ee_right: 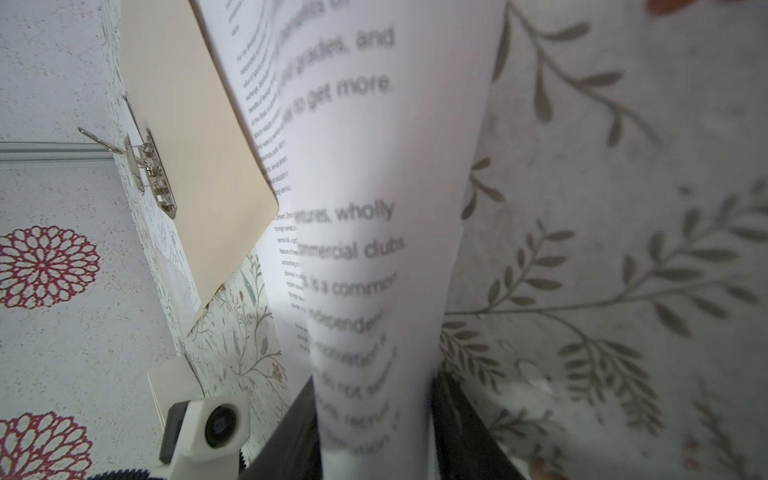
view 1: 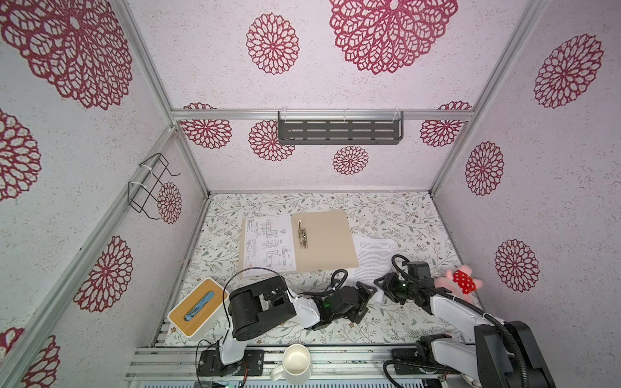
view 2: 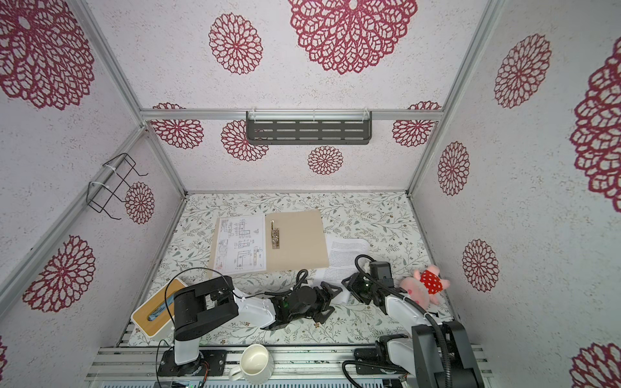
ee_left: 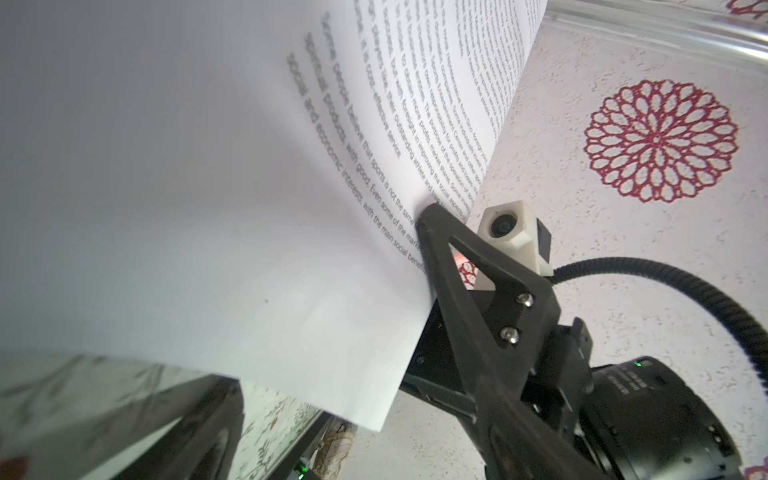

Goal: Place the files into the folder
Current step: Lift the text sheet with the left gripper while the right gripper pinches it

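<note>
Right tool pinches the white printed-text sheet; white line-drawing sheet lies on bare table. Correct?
No: the white line-drawing sheet lies on a flap of the open beige cardboard folder, per both top views. Right tool does pinch the white printed-text sheet.

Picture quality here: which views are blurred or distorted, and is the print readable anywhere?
Right wrist view: the text sheet fills the middle, nearest lines blurred, far print sharper. Left wrist view: its mid-page lines read clearly, the near blank part is soft. Both top views: even light, wide-angle splay of the walls, print too small to read.
</note>
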Robot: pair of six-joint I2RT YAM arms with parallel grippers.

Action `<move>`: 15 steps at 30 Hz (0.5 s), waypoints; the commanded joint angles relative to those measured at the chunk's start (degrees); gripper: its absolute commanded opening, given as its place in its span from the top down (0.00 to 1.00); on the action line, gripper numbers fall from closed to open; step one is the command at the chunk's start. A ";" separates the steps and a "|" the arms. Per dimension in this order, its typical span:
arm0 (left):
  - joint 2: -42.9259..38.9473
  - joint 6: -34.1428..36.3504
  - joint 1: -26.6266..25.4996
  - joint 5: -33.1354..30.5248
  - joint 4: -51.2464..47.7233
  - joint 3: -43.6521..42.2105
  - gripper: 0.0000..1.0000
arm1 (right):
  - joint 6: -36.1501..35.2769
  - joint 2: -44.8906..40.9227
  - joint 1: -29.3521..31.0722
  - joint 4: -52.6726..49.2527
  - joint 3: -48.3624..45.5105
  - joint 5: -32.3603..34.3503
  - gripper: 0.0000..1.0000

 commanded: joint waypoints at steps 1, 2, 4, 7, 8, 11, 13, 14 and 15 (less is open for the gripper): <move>1.30 -1.97 -0.64 -4.38 -0.46 -1.06 0.13 | 2.08 -1.90 0.38 -0.71 -0.97 1.36 0.56; 1.44 -2.05 -0.73 -4.70 -0.46 -0.91 0.14 | 2.16 -2.10 0.37 -0.71 -1.06 1.35 0.56; 1.98 -2.44 -0.81 -5.09 -0.17 -0.47 0.15 | 2.14 -2.53 0.41 -1.14 -1.08 1.60 0.56; 2.81 -3.37 -1.07 -5.93 0.75 -0.25 0.19 | 2.18 -2.81 0.48 -1.32 -1.39 1.68 0.56; 3.03 -3.60 -1.28 -6.40 1.06 -0.22 0.20 | 2.25 -3.01 0.53 -1.32 -1.54 1.75 0.56; 3.13 -4.01 -1.69 -7.82 1.65 -0.33 0.24 | 2.58 -3.76 0.64 -1.49 -2.02 2.06 0.56; 2.75 -4.28 -2.09 -8.84 1.34 -0.59 0.26 | 2.67 -4.26 0.65 -2.06 -2.18 2.39 0.56; 2.61 -4.35 -2.18 -9.29 1.19 -0.68 0.27 | 2.67 -4.49 0.62 -2.24 -2.29 2.57 0.56; 2.46 -4.49 -2.32 -9.81 1.21 -0.82 0.27 | 2.69 -4.68 0.61 -2.40 -2.40 2.74 0.56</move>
